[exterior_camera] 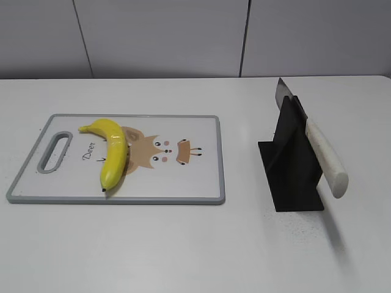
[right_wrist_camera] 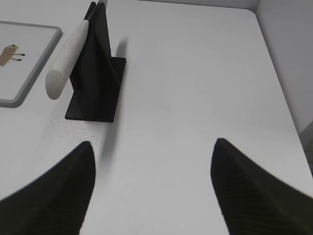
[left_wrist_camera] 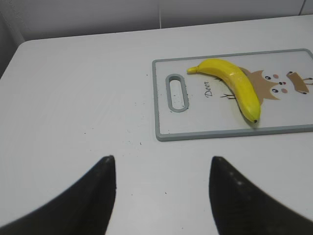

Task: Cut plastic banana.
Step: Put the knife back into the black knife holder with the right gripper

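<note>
White bench [exterior_camera: 183,244]: plastic banana [exterior_camera: 113,152] uncut on cutting board [exterior_camera: 189,183]; knife [exterior_camera: 321,152] racked right of board. Your left gripper [left_wrist_camera: 161,196] and right gripper [right_wrist_camera: 154,191] gape empty; all remains.

A white-handled steel knife [exterior_camera: 322,156] rests slanted in a black metal stand [exterior_camera: 291,166] on the white worktop [exterior_camera: 183,244], right of a grey-rimmed white cutting board [exterior_camera: 183,183].
</note>
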Motion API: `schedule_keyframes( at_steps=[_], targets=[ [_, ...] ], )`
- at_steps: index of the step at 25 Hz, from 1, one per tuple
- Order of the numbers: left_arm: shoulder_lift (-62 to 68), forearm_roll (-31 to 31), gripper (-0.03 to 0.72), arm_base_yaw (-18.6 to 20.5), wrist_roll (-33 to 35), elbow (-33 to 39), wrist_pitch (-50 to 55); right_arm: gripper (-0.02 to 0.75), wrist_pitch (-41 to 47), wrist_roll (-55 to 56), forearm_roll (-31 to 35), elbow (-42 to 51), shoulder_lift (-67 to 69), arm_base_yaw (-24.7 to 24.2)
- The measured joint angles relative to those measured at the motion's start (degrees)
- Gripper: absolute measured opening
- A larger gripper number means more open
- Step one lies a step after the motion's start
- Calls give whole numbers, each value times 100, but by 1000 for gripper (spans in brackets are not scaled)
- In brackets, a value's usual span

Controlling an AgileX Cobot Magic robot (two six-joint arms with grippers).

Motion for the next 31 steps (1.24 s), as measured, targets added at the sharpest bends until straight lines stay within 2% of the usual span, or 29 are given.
schedule_keyframes(
  at_steps=[31],
  targets=[
    [-18, 0, 583, 4, 0, 0, 0, 573, 0, -5, 0, 0, 0, 0]
  ],
)
